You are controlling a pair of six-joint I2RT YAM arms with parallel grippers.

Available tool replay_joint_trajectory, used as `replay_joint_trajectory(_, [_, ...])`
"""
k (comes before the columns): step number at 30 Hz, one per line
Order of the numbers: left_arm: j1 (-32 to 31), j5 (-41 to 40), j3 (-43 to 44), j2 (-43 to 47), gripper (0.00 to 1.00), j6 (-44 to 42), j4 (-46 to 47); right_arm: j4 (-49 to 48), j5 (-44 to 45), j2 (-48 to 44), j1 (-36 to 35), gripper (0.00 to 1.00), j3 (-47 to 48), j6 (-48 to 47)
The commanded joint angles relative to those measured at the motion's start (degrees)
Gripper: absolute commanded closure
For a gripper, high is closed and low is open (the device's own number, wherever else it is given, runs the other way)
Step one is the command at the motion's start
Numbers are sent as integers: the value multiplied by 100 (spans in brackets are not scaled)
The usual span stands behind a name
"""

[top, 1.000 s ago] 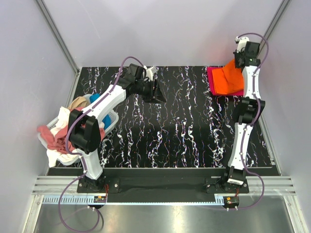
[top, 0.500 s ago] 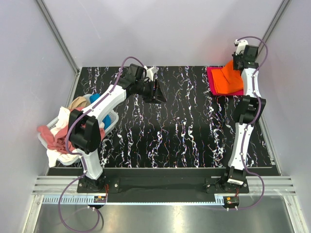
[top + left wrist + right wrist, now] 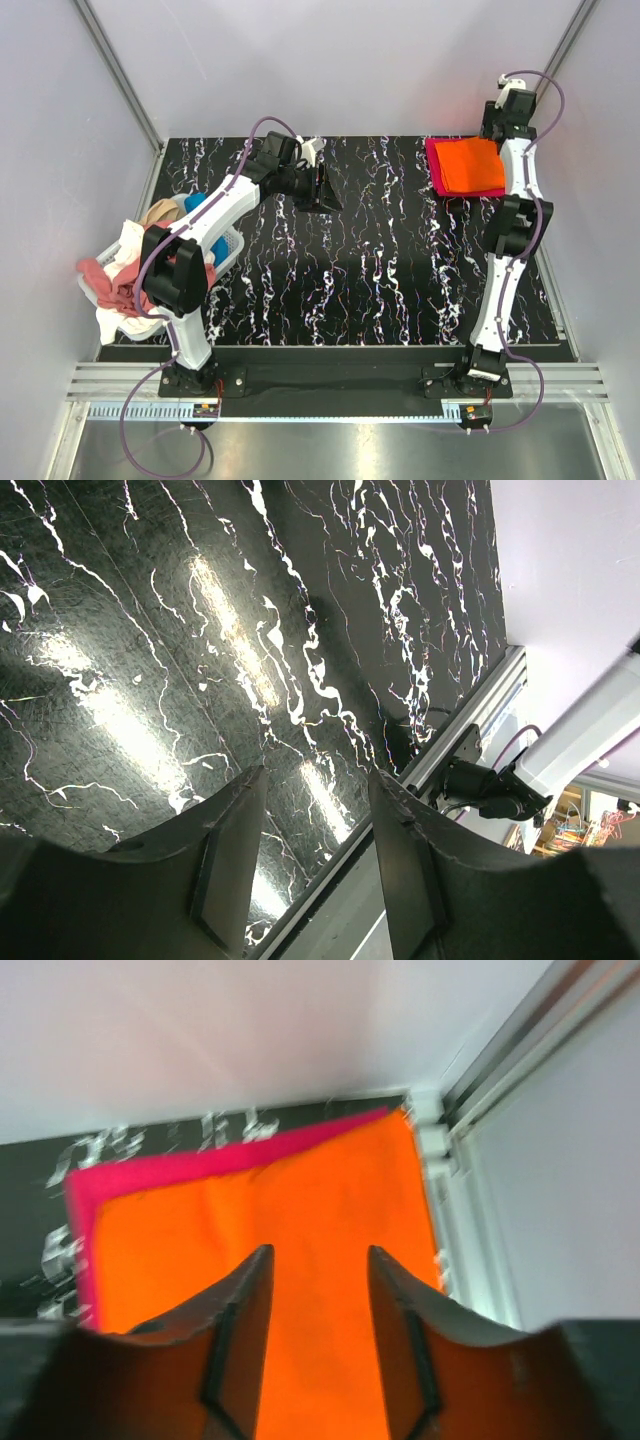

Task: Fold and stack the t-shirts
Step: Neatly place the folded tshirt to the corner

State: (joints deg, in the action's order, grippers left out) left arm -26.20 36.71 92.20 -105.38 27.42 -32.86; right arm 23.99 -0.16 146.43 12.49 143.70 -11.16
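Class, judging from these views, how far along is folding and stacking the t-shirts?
Done: the orange t-shirt lies folded on the crimson-pink t-shirt. In hand: nothing; right gripper open above them, left gripper open over the table. Left: the shirts heaped in the basket.

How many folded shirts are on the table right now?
2: the orange shirt lies on the pink shirt at the far right corner. More could be hidden beneath; crumpled shirts fill the basket at left.

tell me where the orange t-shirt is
Top view: the orange t-shirt lies folded at the table's far right corner, atop the crimson-pink t-shirt.
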Motion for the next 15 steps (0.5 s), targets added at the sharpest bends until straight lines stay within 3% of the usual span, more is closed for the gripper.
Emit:
replay_joint_trajectory(1, [-8,152,-9,132,50,9,201,-166,-422,-1107,17,53,-708,1079])
replay_joint_trajectory(2, [-8,144,-1,167,50,9,210,-166,-675,-1265,17,66,-877,1429])
replay_joint_trajectory(5, [0,100,-9,264,49,9,201,-158,-1133,-1450,17,82,-1501,1852])
replay_joint_trajectory(10, [-17,29,-36,369,49,-35,201,-166,-705,-1512,25,83,-2065,1732])
replay_joint_trajectory(15, [-61,12,-36,352,49,-35,210,-140,-809,-1030,253,83,-1793,1757])
